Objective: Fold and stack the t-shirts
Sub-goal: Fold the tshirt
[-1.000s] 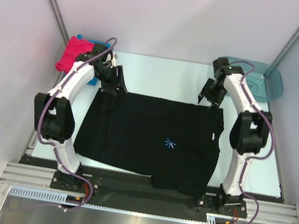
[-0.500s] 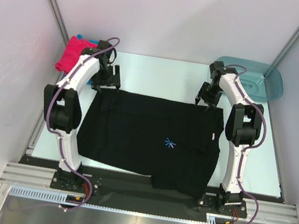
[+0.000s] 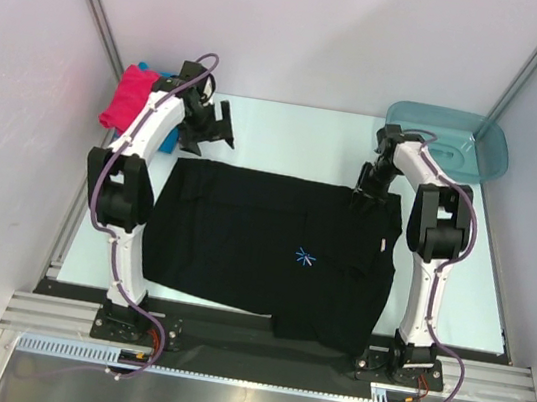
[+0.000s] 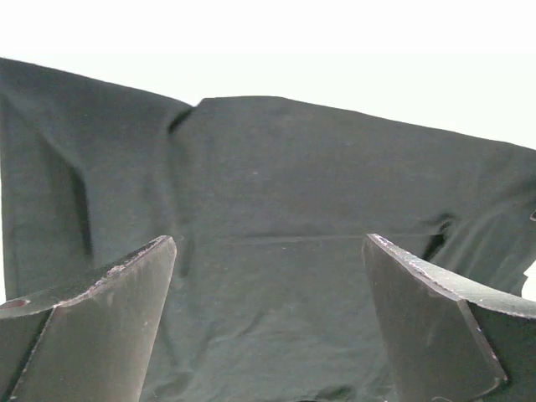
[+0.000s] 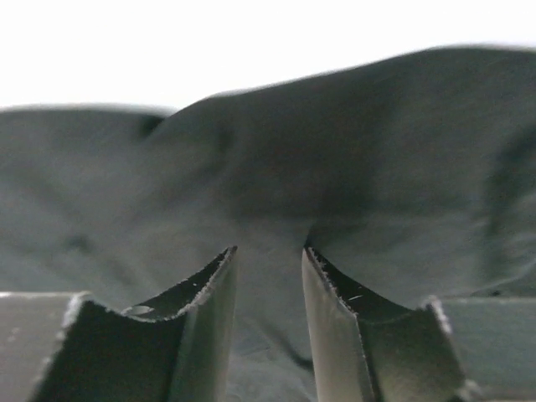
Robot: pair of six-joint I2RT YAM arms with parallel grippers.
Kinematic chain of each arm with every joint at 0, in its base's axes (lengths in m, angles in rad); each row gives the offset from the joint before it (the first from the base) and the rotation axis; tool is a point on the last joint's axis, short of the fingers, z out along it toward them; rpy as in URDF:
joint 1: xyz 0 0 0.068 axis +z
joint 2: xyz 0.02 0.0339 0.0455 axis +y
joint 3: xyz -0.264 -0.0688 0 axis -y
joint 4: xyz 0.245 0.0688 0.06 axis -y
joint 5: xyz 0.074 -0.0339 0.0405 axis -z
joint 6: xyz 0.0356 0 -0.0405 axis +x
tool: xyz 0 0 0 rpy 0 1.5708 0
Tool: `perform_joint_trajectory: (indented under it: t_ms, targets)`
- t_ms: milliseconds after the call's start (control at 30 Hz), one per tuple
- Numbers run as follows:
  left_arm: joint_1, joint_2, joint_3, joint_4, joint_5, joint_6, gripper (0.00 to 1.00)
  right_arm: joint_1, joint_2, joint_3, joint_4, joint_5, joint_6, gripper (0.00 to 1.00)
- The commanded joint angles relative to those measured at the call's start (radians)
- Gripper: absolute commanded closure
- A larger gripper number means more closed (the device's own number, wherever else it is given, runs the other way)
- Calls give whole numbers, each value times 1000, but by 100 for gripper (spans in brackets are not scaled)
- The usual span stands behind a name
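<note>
I am at the start of folding the black shirt (image 3: 271, 252), which lies spread flat in the middle of the tabletop (image 3: 289, 133). My left tool (image 3: 221, 126) hangs wide open and empty just beyond the shirt's far left corner. My right tool (image 3: 364, 197) sits at the far right corner, jaws narrowly apart over the cloth; I cannot tell if it has a grip. Next, I judge, both tools must pinch that far edge. The folded pink shirt (image 3: 125, 99) lies far left and the teal basin (image 3: 473, 151) far right; neither blocks me.
</note>
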State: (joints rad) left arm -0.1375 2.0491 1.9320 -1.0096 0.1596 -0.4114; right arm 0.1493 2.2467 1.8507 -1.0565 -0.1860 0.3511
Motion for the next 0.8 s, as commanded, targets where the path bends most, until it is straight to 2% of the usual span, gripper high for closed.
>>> perform_joint_trajectory:
  t_ms: [0,100,233,333,367,433,633,700,767]
  targets:
    - [-13,-9,38,34,52,-23,0,13,-151,-28,96,-124,-60,61]
    - [-13,-10,19,35,64,-20,0,29,-173,-31,93,-165,-78,68]
    - [-13,-14,-7,42,84,-7,0,56,-165,-45,101,-225,-92,71]
    - [-14,-17,-21,43,96,6,0,68,-125,-54,87,-288,-101,78]
    - [-14,-18,-21,40,98,13,0,70,-118,-61,87,-302,-95,84]
    - [-13,-23,-21,42,103,19,0,81,-121,-94,121,-316,-93,86]
    - [-14,-41,-47,65,133,16,0,88,-99,-136,197,-282,-77,99]
    - [-14,-53,-74,75,133,17,0,98,-78,-162,222,-273,-81,100]
    - [-14,-70,-106,88,132,19,0,105,-56,-163,208,-201,-93,100]
